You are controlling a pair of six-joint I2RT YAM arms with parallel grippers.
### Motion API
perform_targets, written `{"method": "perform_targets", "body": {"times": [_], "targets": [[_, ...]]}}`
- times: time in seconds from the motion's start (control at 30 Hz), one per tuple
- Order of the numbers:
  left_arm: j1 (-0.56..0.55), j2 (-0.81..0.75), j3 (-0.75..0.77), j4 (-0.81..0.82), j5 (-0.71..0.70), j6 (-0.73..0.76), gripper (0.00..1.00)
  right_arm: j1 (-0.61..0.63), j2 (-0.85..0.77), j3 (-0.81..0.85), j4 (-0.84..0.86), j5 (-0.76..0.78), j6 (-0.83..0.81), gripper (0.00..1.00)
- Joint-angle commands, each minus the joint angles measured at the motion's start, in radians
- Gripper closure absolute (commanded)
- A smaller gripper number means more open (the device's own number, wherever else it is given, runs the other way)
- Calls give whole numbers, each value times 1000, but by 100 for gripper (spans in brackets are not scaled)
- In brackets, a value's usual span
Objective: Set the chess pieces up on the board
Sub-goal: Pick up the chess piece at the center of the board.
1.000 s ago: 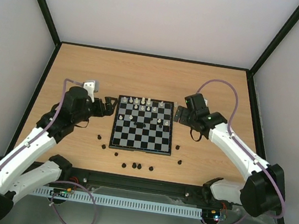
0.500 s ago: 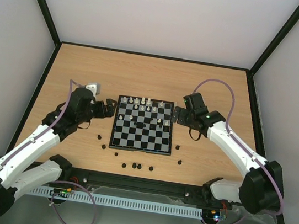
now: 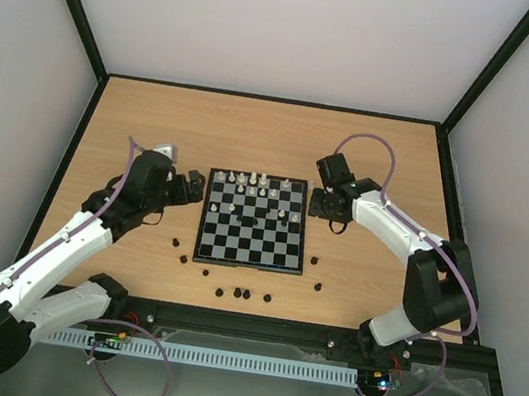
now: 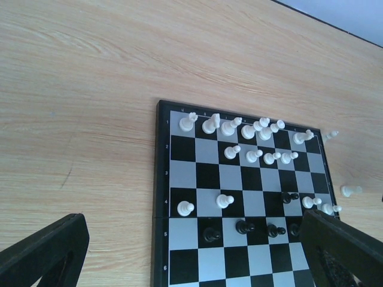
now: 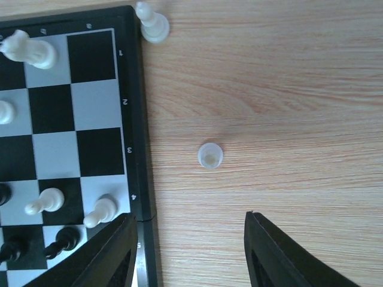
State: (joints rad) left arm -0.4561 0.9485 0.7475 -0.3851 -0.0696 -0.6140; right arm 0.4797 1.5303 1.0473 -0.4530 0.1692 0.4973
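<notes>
The board (image 3: 237, 249) lies mid-table, with white chess pieces (image 3: 248, 179) along its far rows and a few black ones (image 3: 249, 222) in the middle. My left gripper (image 3: 197, 190) hovers at the board's left edge. In the left wrist view it (image 4: 191, 257) is open over the board (image 4: 197, 173), with nothing between its fingers. My right gripper (image 3: 319, 204) is at the board's right edge. In the right wrist view it (image 5: 188, 254) stands open, partly narrowed, over bare wood. A white piece (image 5: 210, 155) stands upright just beyond its fingertips, apart from them.
Several loose black pieces (image 3: 237, 293) lie on the wood in front of the board, others at its left (image 3: 176, 242) and right (image 3: 318, 286). Another white piece (image 5: 151, 24) rests on the table off the board's corner. Dark rails border the table (image 3: 157, 124).
My right gripper's jaws have narrowed and its arm has swung in towards the board's right edge. My left arm has edged a little farther from its base.
</notes>
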Motion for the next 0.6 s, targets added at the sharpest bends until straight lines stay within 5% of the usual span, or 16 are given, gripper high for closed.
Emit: {"method": "perform_targets", "body": {"times": [0.0,0.23,0.57], "targets": [[-6,26,41,-22,0,24,0,-17,51,27,-71,-18,-19,51],[-7,-43,-27,79,134,92,1,-46,135,78,-85,-41,-33,51],[-9,-81,-47,94,116,94,0,-66,238,151,-102,-50,-49,65]]}}
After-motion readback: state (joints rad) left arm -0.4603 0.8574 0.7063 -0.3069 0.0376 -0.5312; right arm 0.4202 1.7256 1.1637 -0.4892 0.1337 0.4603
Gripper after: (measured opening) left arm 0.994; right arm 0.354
